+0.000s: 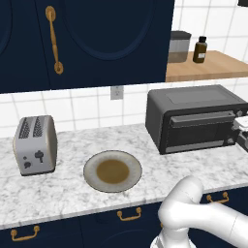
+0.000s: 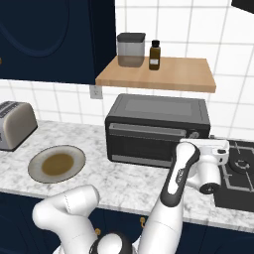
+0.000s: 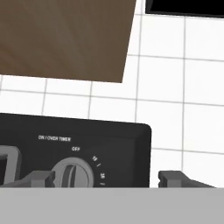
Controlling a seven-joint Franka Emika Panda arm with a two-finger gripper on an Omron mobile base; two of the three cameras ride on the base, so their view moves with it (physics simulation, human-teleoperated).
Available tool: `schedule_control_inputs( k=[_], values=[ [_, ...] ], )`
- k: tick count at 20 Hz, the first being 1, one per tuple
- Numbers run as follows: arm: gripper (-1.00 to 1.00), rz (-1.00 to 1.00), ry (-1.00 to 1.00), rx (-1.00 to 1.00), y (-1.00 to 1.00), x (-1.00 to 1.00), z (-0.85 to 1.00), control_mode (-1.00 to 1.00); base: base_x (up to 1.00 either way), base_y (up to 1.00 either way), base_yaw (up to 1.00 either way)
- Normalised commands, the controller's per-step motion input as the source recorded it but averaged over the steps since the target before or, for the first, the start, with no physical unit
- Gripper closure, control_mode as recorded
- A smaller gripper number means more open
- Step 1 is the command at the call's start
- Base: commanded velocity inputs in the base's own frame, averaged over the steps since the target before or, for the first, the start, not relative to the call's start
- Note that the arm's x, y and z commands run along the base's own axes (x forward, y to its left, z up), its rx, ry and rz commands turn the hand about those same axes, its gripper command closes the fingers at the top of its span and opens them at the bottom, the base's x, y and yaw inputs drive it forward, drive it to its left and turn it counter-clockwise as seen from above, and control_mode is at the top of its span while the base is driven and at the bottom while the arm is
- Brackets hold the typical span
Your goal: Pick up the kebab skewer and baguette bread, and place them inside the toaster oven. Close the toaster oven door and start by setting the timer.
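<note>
The dark toaster oven (image 1: 193, 114) (image 2: 156, 111) stands on the counter with its door (image 1: 201, 130) (image 2: 144, 141) shut. My gripper (image 3: 107, 179) (image 2: 192, 143) (image 1: 241, 130) is at the oven's right front, facing its control panel. It is open, and the two fingertips (image 3: 41, 178) stand wide apart. The grey timer knob (image 3: 73, 175), under the words "ON / OVEN TIMER" and "OFF", sits between them, close to the left tip, with no contact that I can see. The kebab skewer and the baguette bread are out of view.
A round plate (image 1: 112, 170) (image 2: 56, 163) with a brown centre lies left of the oven, and a silver two-slot toaster (image 1: 35, 144) (image 2: 15, 124) is further left. Above the oven a wooden shelf (image 2: 156, 73) (image 3: 65, 39) carries a jar and a bottle. A black stovetop (image 2: 238, 173) lies right of my hand.
</note>
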Motion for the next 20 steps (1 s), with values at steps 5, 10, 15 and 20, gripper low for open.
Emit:
schedule_control_inputs(
  k=[5,10,15,20],
  values=[
    [1.00,-0.08,0.00,0.00,0.00,0.30,0.00,-1.00,0.00,0.00,0.00],
    [1.00,-0.09,0.00,0.00,0.00,0.23,0.00,-1.00,0.00,0.00,0.00],
    [1.00,-0.11,0.00,0.00,0.00,0.23,0.00,-1.00,0.00,0.00,0.00],
    [1.00,-0.11,0.00,-0.01,0.00,0.12,0.00,-1.00,0.00,0.00,0.00]
  ],
)
